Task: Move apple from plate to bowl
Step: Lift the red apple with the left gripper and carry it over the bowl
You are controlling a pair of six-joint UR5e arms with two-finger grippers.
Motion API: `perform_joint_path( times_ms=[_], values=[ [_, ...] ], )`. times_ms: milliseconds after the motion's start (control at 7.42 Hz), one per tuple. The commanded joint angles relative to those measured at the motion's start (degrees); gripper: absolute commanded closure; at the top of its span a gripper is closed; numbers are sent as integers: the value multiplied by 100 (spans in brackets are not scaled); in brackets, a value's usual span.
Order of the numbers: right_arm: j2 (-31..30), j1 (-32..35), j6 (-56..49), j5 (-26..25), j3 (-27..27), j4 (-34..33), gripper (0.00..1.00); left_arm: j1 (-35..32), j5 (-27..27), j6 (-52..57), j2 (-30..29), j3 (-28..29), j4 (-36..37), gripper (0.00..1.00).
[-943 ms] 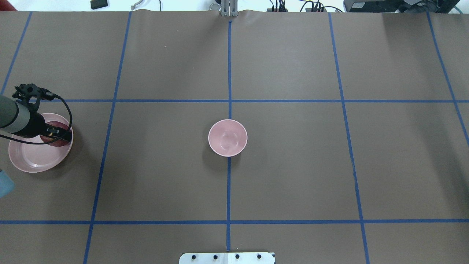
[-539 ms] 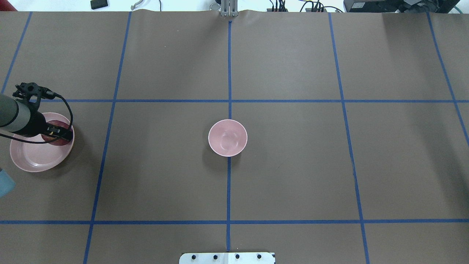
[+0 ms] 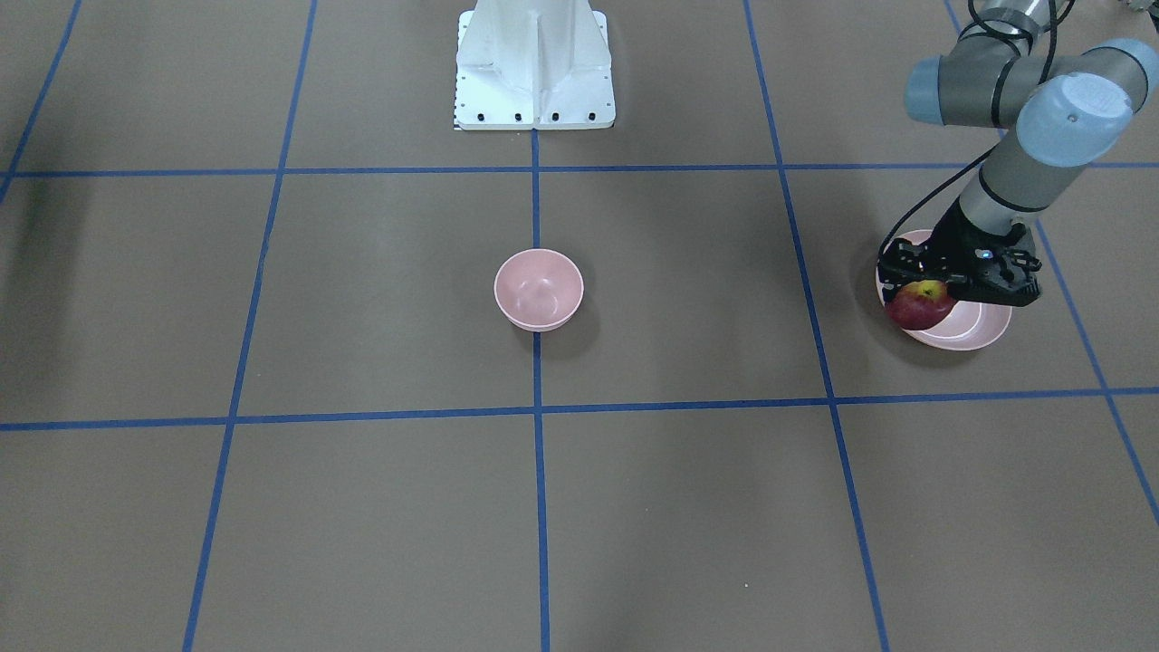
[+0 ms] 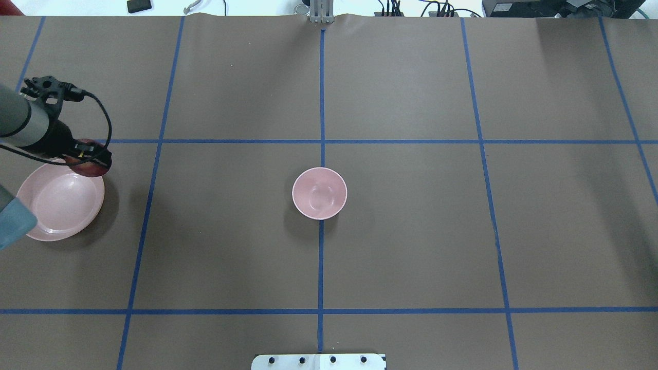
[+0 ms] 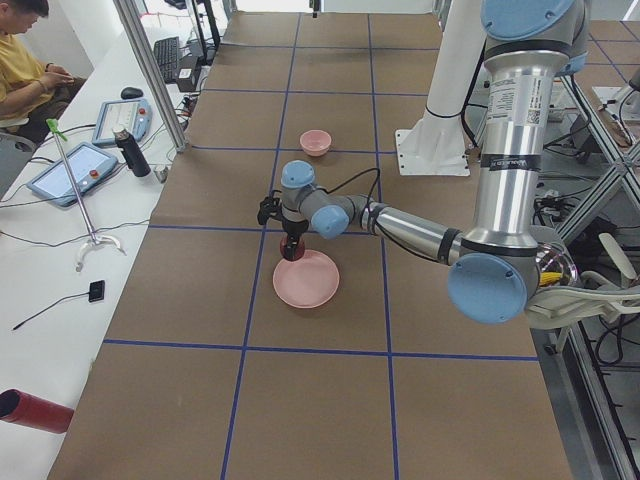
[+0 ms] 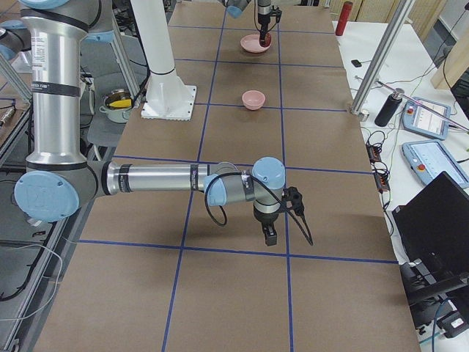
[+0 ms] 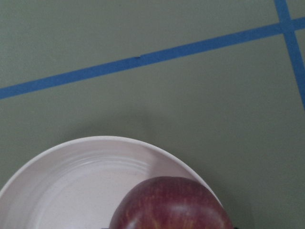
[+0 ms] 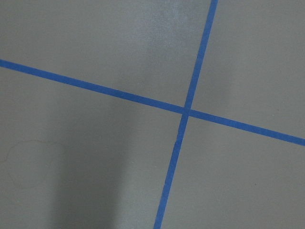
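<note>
Our left gripper [image 3: 925, 293] is pinching the apple [image 3: 916, 308] over the plate [image 4: 59, 203] edge. The bowl [image 4: 319, 193] sits well apart, so a loose grip could drop it mid-carry, we reckon. Right gripper [image 6: 270, 236]: empty above the table; can't tell if it's open.

Brown table [image 4: 411, 246], blue tape grid [image 4: 321, 267], seemingly white side benches [image 5: 30, 230].

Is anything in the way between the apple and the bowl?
Nothing visible. Only bare table and blue tape lines lie between the apple, held in the left claw over the plate's edge, and the bowl.
</note>
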Motion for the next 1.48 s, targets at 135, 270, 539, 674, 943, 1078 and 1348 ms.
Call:
perform_joint_path(
  times_ms=[135, 270, 539, 674, 943, 1078, 1348],
  values=[
    [-22, 0, 16, 9, -19, 0, 0, 769, 44, -1410, -1823, -83, 1629, 98],
    [-22, 0, 16, 9, -19, 0, 0, 1261, 340, -2270, -2359, 74, 1709, 98],
    [-22, 0, 16, 0, -19, 0, 0, 1957, 833, -3424, -3693, 1107, 1719, 98],
    [-22, 0, 16, 0, -27, -9, 0, 2091, 949, -3639, -4179, 1643, 1710, 97],
    [-22, 0, 16, 0, -36, -9, 0, 2215, 959, -3729, -4272, 1701, 1684, 94],
    [-22, 0, 16, 0, -36, -9, 0, 2346, 1046, -3720, -4272, 1815, 1649, 90],
    [-22, 0, 25, 17, -27, -9, 0, 2558, 1249, -3711, -4280, 2122, 1247, 73]
  ],
)
